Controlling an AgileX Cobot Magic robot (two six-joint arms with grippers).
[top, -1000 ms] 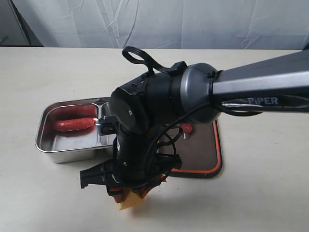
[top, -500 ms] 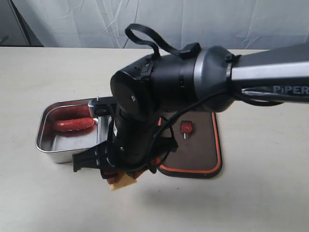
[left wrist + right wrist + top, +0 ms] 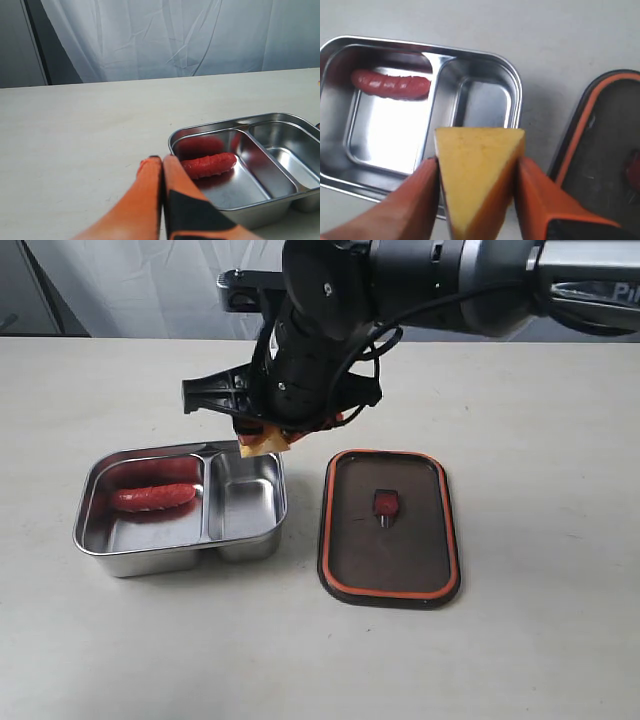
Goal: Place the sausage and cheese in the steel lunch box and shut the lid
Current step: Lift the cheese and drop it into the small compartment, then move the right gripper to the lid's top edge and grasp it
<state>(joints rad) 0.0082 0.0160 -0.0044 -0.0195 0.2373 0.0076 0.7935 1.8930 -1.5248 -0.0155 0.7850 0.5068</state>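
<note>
The steel lunch box [image 3: 150, 562] sits at the left of the table, and the red sausage [image 3: 153, 497] lies in its larger compartment. My right gripper [image 3: 268, 440] hangs above the far edge of the smaller compartment, shut on the yellow cheese [image 3: 262, 443] wedge. In the right wrist view the cheese [image 3: 476, 175] is pinched between the orange fingers [image 3: 415, 200], over the box [image 3: 512, 85]. The dark lid [image 3: 350, 540] lies seal-up to the right of the box. My left gripper [image 3: 161, 160] is shut and empty, just short of the box [image 3: 200, 134] and the sausage [image 3: 209, 164].
The lid's red valve [image 3: 385, 504] sticks up at its centre. The right arm [image 3: 400, 280] spans the back of the table from the right. A white curtain [image 3: 150, 290] hangs behind the pale table [image 3: 520, 660].
The right gripper has lifted the cheese from the table's front and carried it back, over the smaller compartment's far edge. The box, sausage and lid have not moved.
</note>
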